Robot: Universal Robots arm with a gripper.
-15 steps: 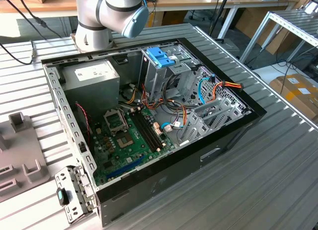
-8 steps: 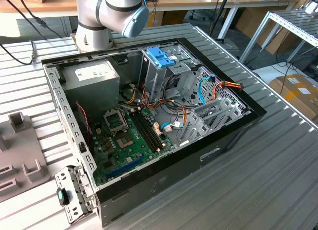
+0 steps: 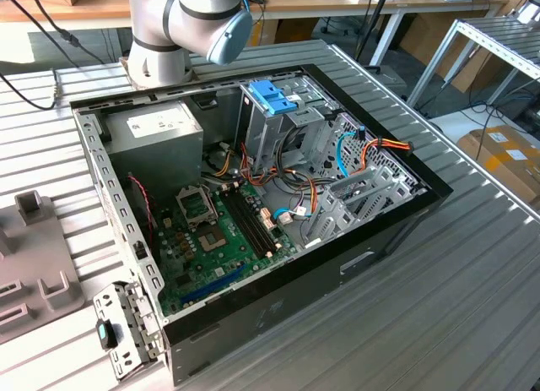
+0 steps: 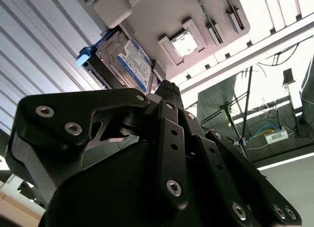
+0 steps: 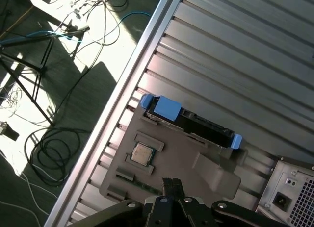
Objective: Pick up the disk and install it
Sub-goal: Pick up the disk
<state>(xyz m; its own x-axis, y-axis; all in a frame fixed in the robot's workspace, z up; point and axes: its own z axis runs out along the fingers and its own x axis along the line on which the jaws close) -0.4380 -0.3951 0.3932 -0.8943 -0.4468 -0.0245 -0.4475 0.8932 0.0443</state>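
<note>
The disk (image 5: 191, 120) stood on edge in a slot of the grey holder (image 5: 181, 153), apparently so its faces could be grasped, while the gripper (image 5: 171, 184) hung near it, closed and empty.

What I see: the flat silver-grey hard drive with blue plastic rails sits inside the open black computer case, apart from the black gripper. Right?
Not quite. The silver-grey hard drive sits on a grey plastic tray on the ribbed metal table, outside the black computer case, as both wrist views show. It is indeed apart from the gripper.
</note>
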